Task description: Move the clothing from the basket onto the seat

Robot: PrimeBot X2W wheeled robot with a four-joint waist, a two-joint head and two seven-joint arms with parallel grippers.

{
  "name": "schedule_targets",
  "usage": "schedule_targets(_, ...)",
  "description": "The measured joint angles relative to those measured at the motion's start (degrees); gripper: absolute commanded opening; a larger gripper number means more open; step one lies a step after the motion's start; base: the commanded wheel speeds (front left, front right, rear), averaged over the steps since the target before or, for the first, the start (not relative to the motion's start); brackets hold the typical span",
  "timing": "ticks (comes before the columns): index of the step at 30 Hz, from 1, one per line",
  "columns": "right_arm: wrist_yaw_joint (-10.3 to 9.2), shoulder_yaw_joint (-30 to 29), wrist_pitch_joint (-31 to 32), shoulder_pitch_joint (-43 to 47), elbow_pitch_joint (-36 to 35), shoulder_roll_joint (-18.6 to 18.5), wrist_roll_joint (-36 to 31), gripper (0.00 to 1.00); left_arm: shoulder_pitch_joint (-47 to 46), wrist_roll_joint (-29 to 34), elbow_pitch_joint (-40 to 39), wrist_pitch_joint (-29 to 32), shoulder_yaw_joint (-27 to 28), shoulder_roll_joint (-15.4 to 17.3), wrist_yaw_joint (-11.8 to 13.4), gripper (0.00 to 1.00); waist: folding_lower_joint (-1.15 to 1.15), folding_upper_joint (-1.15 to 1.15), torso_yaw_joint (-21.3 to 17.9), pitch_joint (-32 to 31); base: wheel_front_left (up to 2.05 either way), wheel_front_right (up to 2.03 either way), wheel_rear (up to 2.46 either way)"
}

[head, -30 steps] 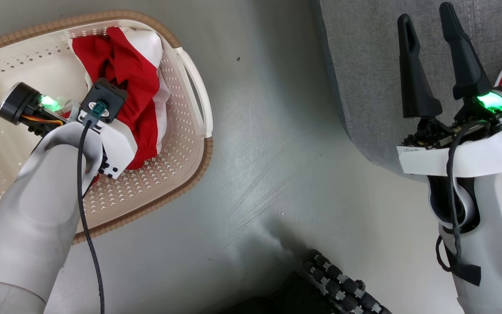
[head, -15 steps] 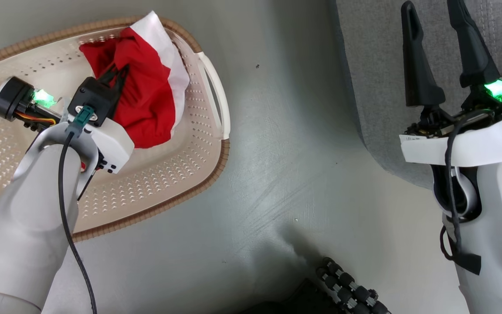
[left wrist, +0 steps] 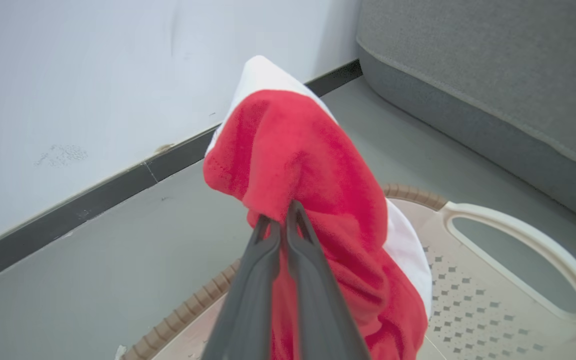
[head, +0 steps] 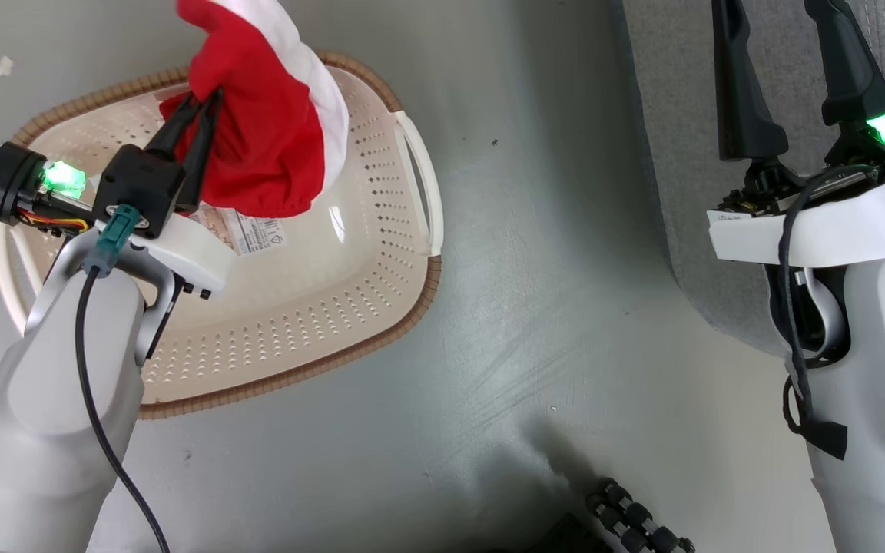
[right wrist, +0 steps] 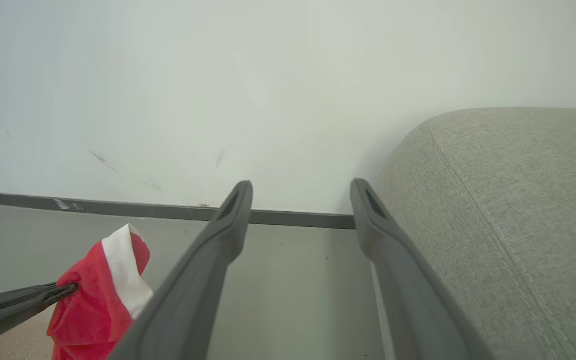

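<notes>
A red garment with a white panel, the clothing (head: 258, 130), hangs above the far half of the cream basket (head: 381, 307). My left gripper (head: 200, 100) is shut on a fold of it. In the left wrist view the two fingers pinch the clothing (left wrist: 308, 165) at the left gripper (left wrist: 280, 220), over the basket's far rim. The basket floor under it is bare, with a barcode sticker (head: 246, 230). My right gripper (head: 784, 31) stands open and holds nothing beside the grey seat (head: 673, 115). The right wrist view has the right gripper (right wrist: 302, 187), the seat (right wrist: 508, 200) and the clothing (right wrist: 93, 300).
Grey floor (head: 535, 292) lies between the basket and the seat. A white wall with a dark baseboard (left wrist: 93, 205) runs behind the basket. My dark wheeled base (head: 634, 522) shows at the bottom edge.
My left gripper has risen with the clothing from the basket floor to above the rim, uncovering the sticker. The head view has shifted. The right gripper stays open.
</notes>
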Motion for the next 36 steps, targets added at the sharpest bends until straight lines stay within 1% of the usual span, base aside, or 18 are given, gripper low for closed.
schedule_targets(10,0.00,0.0,0.0,-0.5,1.8,-0.1,-2.1,1.00,3.1,-1.9,-9.2,-0.3,3.1,0.6,2.7,0.00,0.00,0.00,2.6,-3.4,0.00,0.00,0.00)
schedule_targets(14,0.00,0.6,0.0,-0.5,2.8,-0.1,-2.8,1.00,4.4,-2.2,-12.8,-0.3,3.8,0.8,3.2,0.00,0.00,0.00,3.6,-4.9,0.00,0.00,0.00)
schedule_targets(19,0.00,1.5,0.0,-0.5,4.1,-0.2,-4.0,1.00,4.7,-2.2,-18.8,-0.5,4.3,1.2,3.2,0.00,0.00,0.00,4.8,-7.0,0.00,0.00,0.00)
schedule_targets(24,0.00,2.2,0.0,-0.4,5.4,-0.2,-4.7,1.00,4.8,-2.1,-22.9,-0.5,4.4,1.7,3.2,0.00,0.00,0.00,6.0,-9.2,0.00,0.00,0.00)
schedule_targets(34,0.00,2.8,0.0,1.6,8.2,-0.4,-6.6,1.00,8.6,-2.0,-26.9,-0.5,3.8,2.0,2.6,0.00,0.00,0.00,8.0,-14.5,0.00,0.00,0.00)
schedule_targets(36,0.00,3.2,0.0,2.3,8.9,-0.7,-6.8,1.00,9.5,-2.0,-27.5,-0.5,3.6,2.2,2.2,0.00,-0.01,0.00,8.4,-15.6,0.00,0.00,0.00)
